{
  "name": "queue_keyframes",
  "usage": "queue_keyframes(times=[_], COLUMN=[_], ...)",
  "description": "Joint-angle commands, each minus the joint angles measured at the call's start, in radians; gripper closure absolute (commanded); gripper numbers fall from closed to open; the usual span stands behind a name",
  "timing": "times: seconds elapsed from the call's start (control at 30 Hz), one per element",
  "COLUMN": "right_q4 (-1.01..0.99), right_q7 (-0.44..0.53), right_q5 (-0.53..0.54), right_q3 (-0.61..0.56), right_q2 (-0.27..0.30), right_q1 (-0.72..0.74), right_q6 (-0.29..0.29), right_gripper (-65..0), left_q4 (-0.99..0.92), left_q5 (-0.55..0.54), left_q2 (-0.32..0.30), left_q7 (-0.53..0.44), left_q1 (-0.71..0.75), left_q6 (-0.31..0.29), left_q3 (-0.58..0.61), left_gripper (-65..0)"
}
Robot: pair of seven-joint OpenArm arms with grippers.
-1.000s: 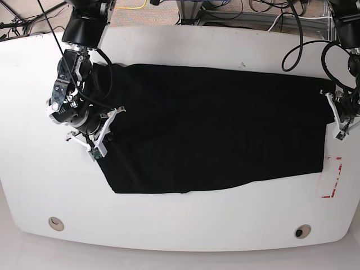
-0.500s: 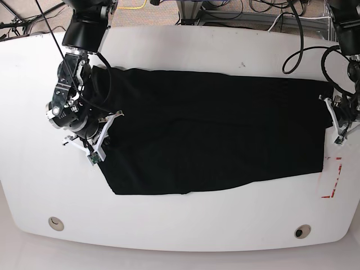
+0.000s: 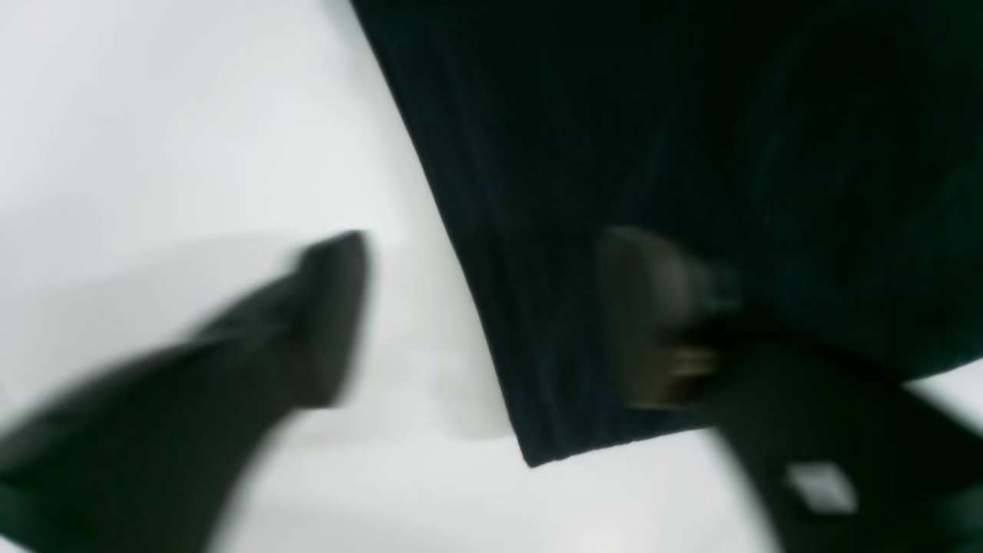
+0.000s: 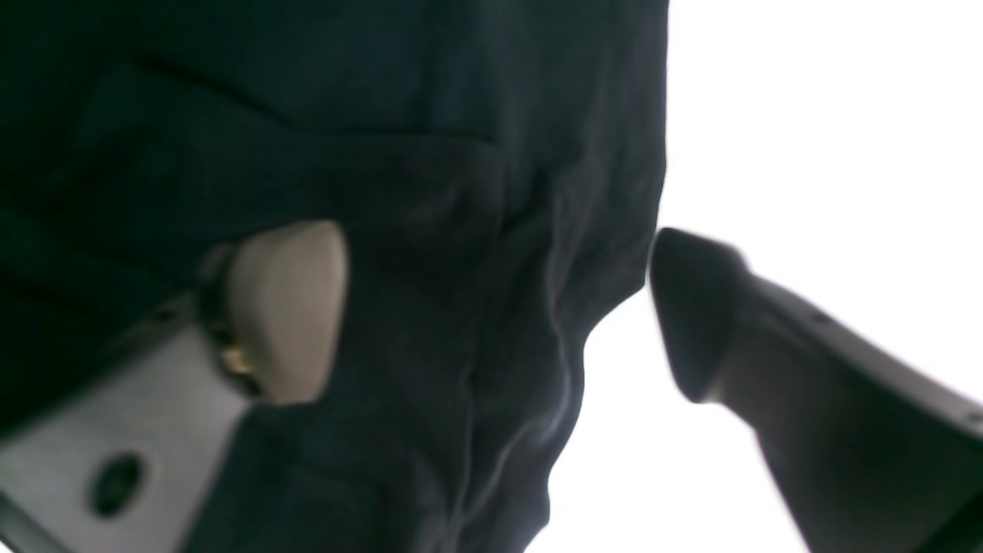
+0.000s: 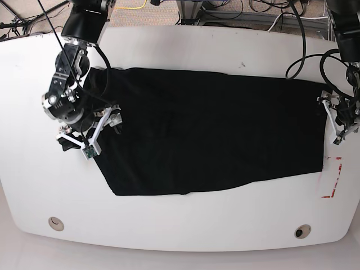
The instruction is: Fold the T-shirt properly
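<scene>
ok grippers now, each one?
Left gripper: open, jaws straddling the T-shirt edge.
Right gripper: open, astride the shirt's other end, gripping nothing.

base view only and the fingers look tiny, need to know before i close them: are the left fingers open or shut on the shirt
Observer: Open. The left fingers stand wide apart with the shirt edge between them, though the left wrist view is blurred.
Operator: which side of the edge is each on
Observer: One is over bare table, the other over the cloth.
Operator: and the right
Observer: The right fingers are open too, the pale one over the cloth and the dark one off it.
Operator: cloth flat there
Observer: No, the edge between them is wrinkled.
</scene>
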Motion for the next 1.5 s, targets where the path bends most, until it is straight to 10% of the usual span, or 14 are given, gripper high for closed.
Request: queue_keyframes(times=[0.0,0.53,0.73,1.47], right_q4=[0.082,0.176,0.167,0.039], right_q7=[0.017,0.018,0.023,0.023], right_q5=[0.004,0.010,0.011,0.011], right_q3=[0.036,0.269,0.323,0.323], right_q2=[-0.003,-0.081,-0.111,-0.142], right_q1=[-0.016,-0.261,-0.315,-0.301], right_q6=[-0.001,-0.001,-0.001,-0.001], right_gripper=[-65.0,-64.5,-51.8,-45.3], left_q4=[0.017,0.022,0.132,0.476], left_q5=[-0.006,-0.006,-0.006,0.002], left_q2=[-0.025,-0.054,-0.047,0.200], left_q7=[-0.009,0.053,0.053,-0.102], left_q1=[-0.022,-0.008,0.090,0.336], left_q6=[-0.001,-0.001,-0.001,-0.001], left_q3=[-0.008,-0.212,-0.322,-0.451], left_gripper=[-57.5,-53.6,-53.6,-53.8])
